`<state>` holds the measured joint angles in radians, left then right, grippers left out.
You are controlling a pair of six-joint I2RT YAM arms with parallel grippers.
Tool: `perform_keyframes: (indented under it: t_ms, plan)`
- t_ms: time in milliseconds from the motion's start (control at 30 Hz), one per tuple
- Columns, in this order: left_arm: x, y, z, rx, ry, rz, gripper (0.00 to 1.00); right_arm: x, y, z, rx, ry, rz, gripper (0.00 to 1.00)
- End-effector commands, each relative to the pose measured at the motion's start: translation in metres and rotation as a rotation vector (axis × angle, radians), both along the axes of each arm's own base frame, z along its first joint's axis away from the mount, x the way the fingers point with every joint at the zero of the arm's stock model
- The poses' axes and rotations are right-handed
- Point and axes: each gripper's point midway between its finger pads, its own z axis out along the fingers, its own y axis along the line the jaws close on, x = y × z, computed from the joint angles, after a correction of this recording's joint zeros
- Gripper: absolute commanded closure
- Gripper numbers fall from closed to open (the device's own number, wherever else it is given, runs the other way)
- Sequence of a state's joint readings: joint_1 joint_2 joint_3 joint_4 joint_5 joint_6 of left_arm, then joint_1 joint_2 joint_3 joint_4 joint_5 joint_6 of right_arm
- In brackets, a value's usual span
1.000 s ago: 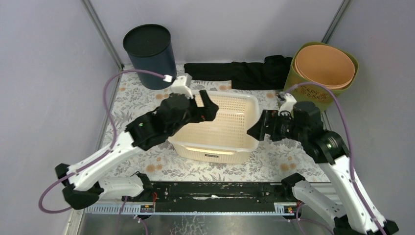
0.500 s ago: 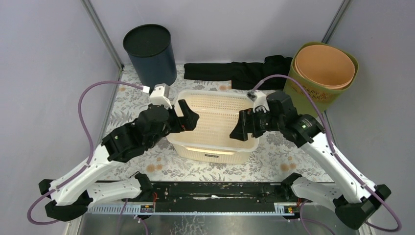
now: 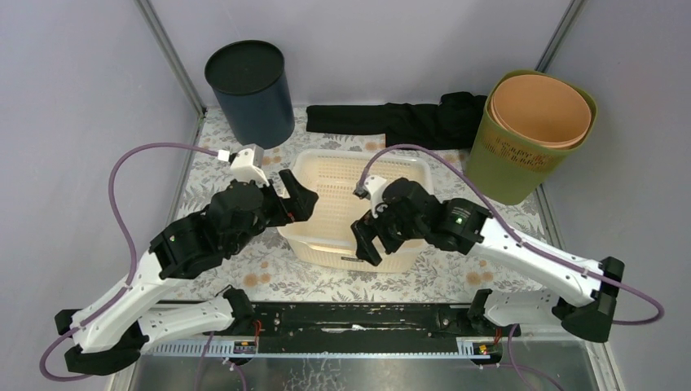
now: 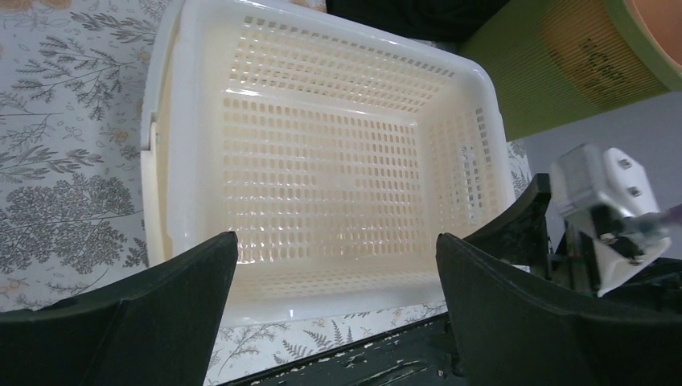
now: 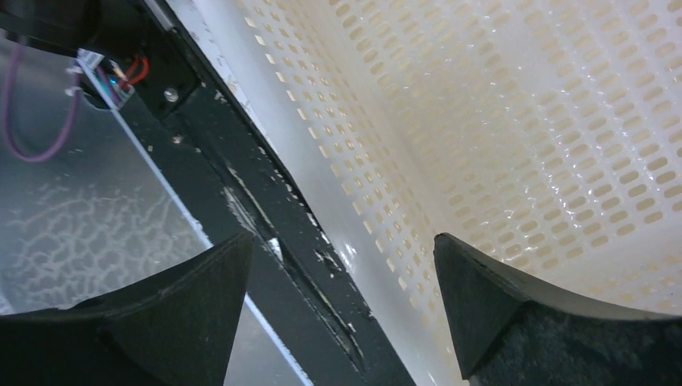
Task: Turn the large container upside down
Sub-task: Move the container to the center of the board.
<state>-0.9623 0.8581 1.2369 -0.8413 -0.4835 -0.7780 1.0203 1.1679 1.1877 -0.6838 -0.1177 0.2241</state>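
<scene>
Large container (image 3: 405,169) under right gripper (image 3: 365,238)

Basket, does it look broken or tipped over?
No. The white basket sits flat and upright on the flowery table, empty, with no cracks showing. Nothing stands out.

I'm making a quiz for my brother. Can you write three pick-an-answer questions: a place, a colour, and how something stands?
1. Where is the dark bin? A back left corner; B front right corner; C in the middle.
2. What colour is the basket? A red; B cream; C blue.
3. How does the basket stand? A upside down; B on its side; C open side up.
Answers: 1 A, it stands far back left. 2 B, pale cream plastic. 3 C, you see down into it.
</scene>
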Motion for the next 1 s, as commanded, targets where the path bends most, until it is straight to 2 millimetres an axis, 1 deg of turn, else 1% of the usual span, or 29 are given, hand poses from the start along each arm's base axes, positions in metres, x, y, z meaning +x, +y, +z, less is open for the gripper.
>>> perform_keyframes:
  t_ms: [0, 67, 233, 433, 533, 733, 800, 900, 967]
  plan:
    - [-0.002, 0.018, 0.005, -0.007, -0.01, 0.055, 0.0, 0.019, 0.012, 0.004, -0.054, -0.149, 0.007, 0.08]
    - [-0.005, 0.022, 0.008, -0.018, -0.016, 0.06, 0.0, 0.018, 0.02, -0.005, -0.087, -0.158, 0.031, 0.05]
    - [-0.011, 0.034, 0.018, -0.056, -0.034, 0.075, 0.0, 0.023, 0.027, -0.027, -0.184, -0.181, 0.049, 0.05]
    - [-0.019, 0.052, 0.033, -0.12, -0.076, 0.105, 0.0, 0.029, 0.036, -0.045, -0.241, -0.176, 0.06, 0.05]
    - [-0.022, 0.058, 0.037, -0.135, -0.087, 0.109, 0.0, 0.029, 0.042, -0.052, -0.259, -0.17, 0.064, 0.08]
    - [-0.026, 0.064, 0.04, -0.148, -0.093, 0.113, 0.0, 0.034, 0.046, -0.061, -0.31, -0.169, 0.026, 0.14]
    - [-0.026, 0.066, 0.04, -0.154, -0.097, 0.116, 0.0, 0.036, 0.047, -0.061, -0.315, -0.166, 0.008, 0.18]
    - [-0.028, 0.068, 0.039, -0.16, -0.099, 0.118, 0.0, 0.04, 0.048, -0.065, -0.331, -0.159, -0.021, 0.27]
    - [-0.028, 0.068, 0.038, -0.163, -0.098, 0.118, 0.0, 0.042, 0.049, -0.068, -0.342, -0.157, -0.04, 0.31]
